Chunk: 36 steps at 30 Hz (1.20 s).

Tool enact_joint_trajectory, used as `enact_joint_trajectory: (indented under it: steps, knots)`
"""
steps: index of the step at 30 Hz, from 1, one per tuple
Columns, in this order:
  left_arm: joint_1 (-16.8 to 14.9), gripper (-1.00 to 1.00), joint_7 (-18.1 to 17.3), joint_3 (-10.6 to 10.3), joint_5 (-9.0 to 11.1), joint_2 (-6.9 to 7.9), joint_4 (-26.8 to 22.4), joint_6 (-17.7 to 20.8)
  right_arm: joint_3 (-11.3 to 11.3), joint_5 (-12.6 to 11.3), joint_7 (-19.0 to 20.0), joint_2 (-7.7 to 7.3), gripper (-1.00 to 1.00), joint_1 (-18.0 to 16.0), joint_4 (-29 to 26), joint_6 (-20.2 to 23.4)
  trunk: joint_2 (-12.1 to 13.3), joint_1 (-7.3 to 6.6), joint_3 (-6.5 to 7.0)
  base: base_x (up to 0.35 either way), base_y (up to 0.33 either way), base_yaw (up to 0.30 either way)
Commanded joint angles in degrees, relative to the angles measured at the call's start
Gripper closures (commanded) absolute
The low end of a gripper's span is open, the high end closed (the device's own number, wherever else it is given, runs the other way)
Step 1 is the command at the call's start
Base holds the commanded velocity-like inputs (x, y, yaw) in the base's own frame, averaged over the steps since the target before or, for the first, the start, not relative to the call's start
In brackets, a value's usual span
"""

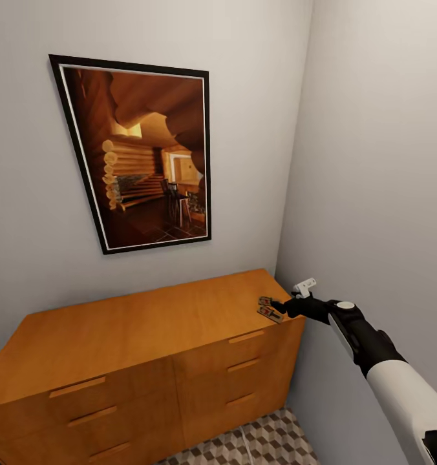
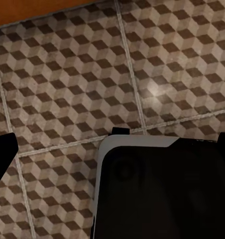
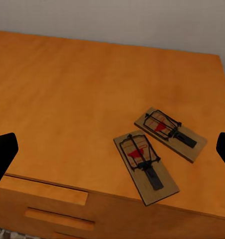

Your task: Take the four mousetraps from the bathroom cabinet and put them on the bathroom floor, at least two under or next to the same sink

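Mousetraps: two show, lying flat on the cabinet top near its right front corner, side by side at slightly different angles, near mousetrap (image 3: 146,167) and far mousetrap (image 3: 170,133); in the head view the pair (image 1: 269,309) sits just ahead of the right gripper.
Handling guess: light, stiff little boards (thin wood, so nothing to squash), likely easy to nudge across the smooth top; wire parts look springy and snaggy, best avoided.
Where to hold: judged best across the long edges of the wooden base, fingers straddling the board, clear of the black wire bar and the red patch at the middle.
Trap materials: pale brown wood rectangle, dark wire loop and arm, small red mark under the wire.
Cabinet: orange-brown wood (image 1: 141,323), matte with faint grain, flat wide top, drawer fronts with slim bar handles in the same tone.
Right gripper: (image 1: 284,307) reaching level over the cabinet's right end; fingers spread wide, dark tips at both edges of the right wrist view, nothing between them, traps not yet touched.
Left gripper: fingers spread wide; the left wrist view has a dark body part of the robot over the bathroom floor (image 2: 67,74).
Floor texture: square tiles, brown-beige-white cube pattern, pale grout, slight sheen.
Other: framed picture (image 1: 141,155) of a log interior on the plain grey wall.
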Motion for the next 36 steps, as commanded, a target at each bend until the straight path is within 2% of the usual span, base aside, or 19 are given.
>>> enact_joint_trajectory:
  steps: [1, 36]
  knots:
    - [-0.1, -1.00, 0.2, -0.5, 0.2, -0.05, 0.2, -0.3, 0.1, 0.1, 0.1, -0.05, -1.00, 0.0, 0.0, 0.2, -0.1, 0.04, -0.15, 0.000, 0.000, 0.000]
    - [-0.1, -1.00, 0.2, -0.5, 0.2, -0.09, 0.2, -0.3, -0.1, 0.0, 0.2, -0.47, -1.00, 0.0, 0.2, -0.1, -0.1, 0.04, -2.86, 0.000, 0.000, 0.000]
